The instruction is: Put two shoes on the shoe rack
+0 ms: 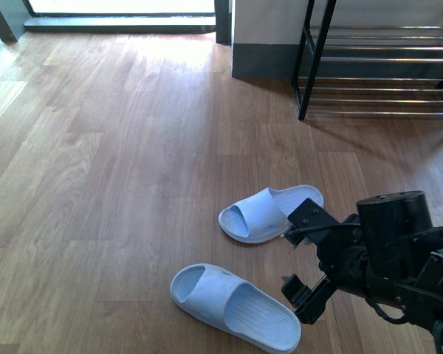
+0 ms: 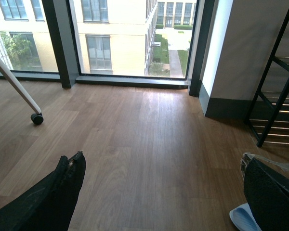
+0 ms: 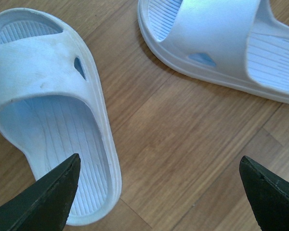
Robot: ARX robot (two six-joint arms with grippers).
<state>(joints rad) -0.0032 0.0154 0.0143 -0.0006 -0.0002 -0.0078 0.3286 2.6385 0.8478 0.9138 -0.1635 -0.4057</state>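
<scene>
Currently the right gripper (image 1: 304, 254) hangs wide open and empty between the near slide (image 1: 232, 297) and far slide (image 1: 269, 212) on the floor (image 1: 118, 184), rack (image 1: 384, 70) well apart, so closing here may catch only a rim and slip.
</scene>
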